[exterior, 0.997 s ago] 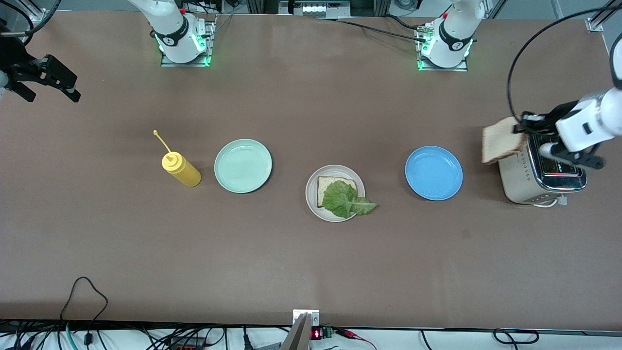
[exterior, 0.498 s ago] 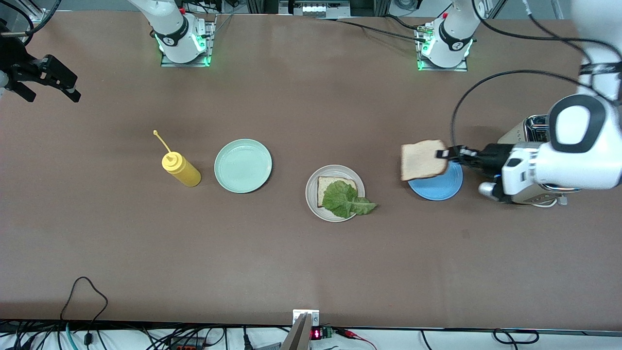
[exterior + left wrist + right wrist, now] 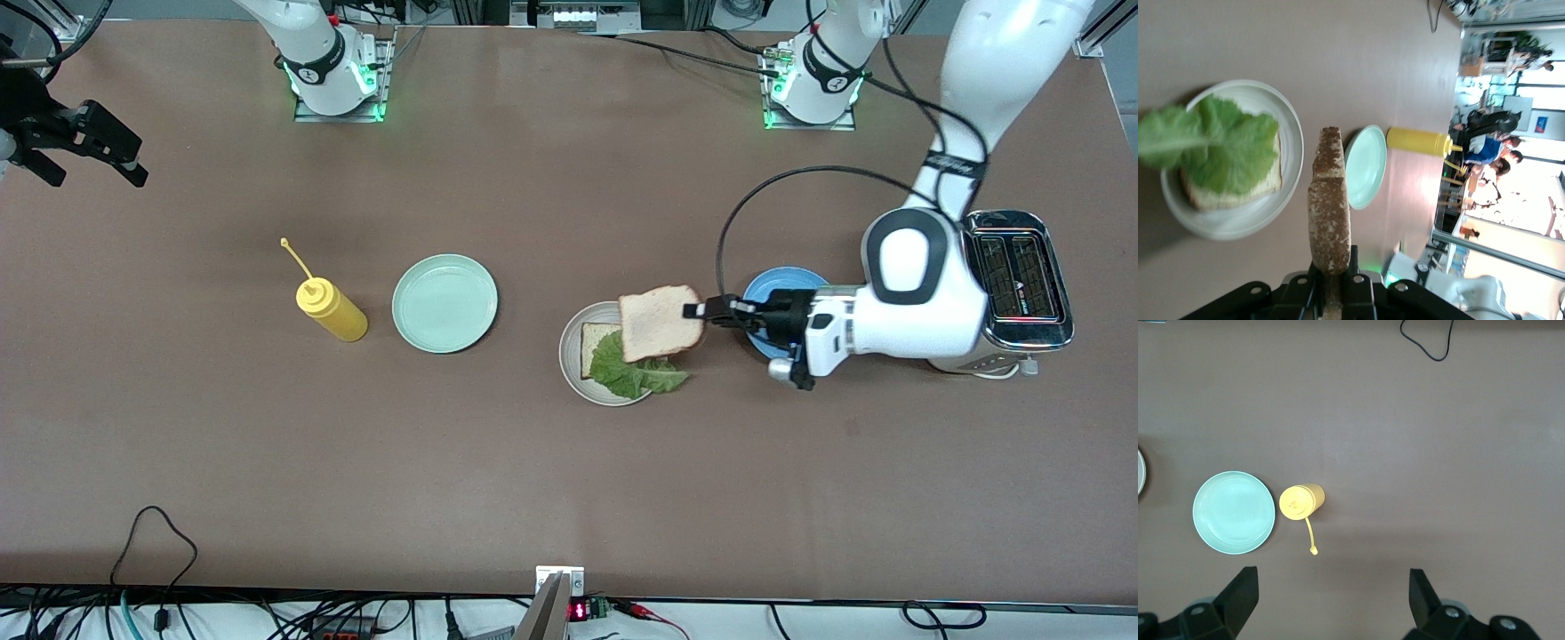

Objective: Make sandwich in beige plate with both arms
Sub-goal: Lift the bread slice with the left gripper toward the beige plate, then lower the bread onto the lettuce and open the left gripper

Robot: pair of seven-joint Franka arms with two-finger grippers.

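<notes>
Front view, taken from the right arm's end of the surface toward the left arm's: the right end effector point(image 3: 84, 147) waits with its fingers wide apart and empty, over the surface's edge, well apart from everything; next come the yellow bottle point(image 3: 331, 308) and the mint plate point(image 3: 444, 303), then the beige plate point(image 3: 612, 354) with the lower slice point(image 3: 597, 342) and lettuce point(image 3: 633, 372) lying on it; the lettuce tip hangs past the rim toward the left arm's end. The top slice point(image 3: 661, 322) hangs over that plate's edge, clamped at its crust by the left end effector point(image 3: 711, 312), whose fingers are pinched together on it; the blue plate point(image 3: 791, 302) lies under the wrist and the toaster point(image 3: 1015, 289) stands at the left arm's end.

The left wrist view shows what the coming move turns on: the top slice point(image 3: 1329, 200) is held tilted, nearer flat than upright, while the lower slice lies flat; the stack sits just off to one side of and below the held slice, not yet squarely under it. So the left arm, plainly the nearer, probably needs a short carry further over the plate, a turn to lay the slice flat, then a descent.

A second ago the slice was beside the toaster; half a second ago over the blue plate; now over the beige plate; the right arm has not moved.
</notes>
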